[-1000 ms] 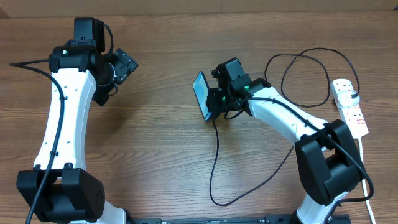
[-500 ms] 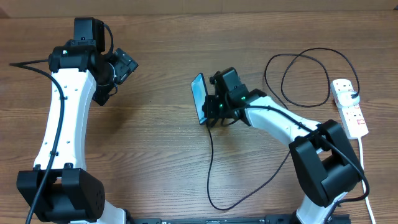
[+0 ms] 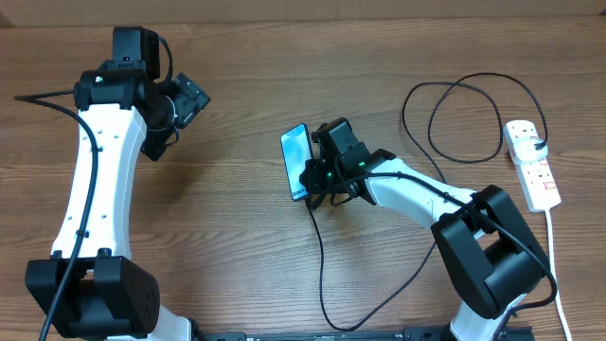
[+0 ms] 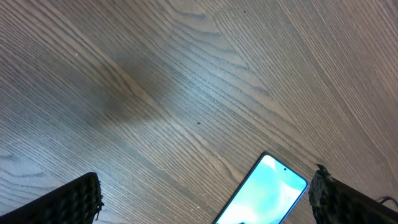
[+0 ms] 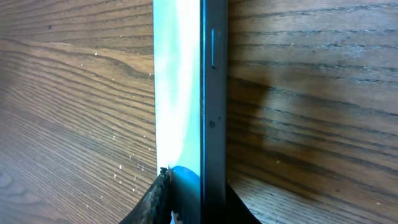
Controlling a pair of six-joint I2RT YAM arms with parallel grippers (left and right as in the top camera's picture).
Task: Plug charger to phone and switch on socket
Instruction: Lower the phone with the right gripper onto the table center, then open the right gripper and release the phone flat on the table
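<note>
Wood-grain tabletop (image 3: 237,237) filled every view, brown and bare between the two arms. Near its middle I saw the phone (image 3: 296,161), tipped up on one long edge with its pale screen turned up and toward the left edge. My right gripper (image 3: 317,177) was on the phone's near end. Through the right wrist camera I had the phone edge-on, and the dark fingers (image 5: 155,199) stood narrow, one by the screen and one by the back, loosening around it.

From under that gripper the charger (image 3: 325,275) dropped toward the near edge as a thin black line, curved round and ran back toward the right side. It made another wide loop close to the socket (image 3: 532,163). Whether its tip sat in the phone I could not tell, since the gripper covered that spot. The socket lay along the right edge, toward the far corner, with a black plug seated in its far end and its white cord (image 3: 554,275) trailing toward the near edge.

My left gripper (image 4: 205,186) hung over the wood toward the far left corner, well apart from the phone. Its fingers were spread wide and held nothing. Its camera caught only a corner of the lit screen.
</note>
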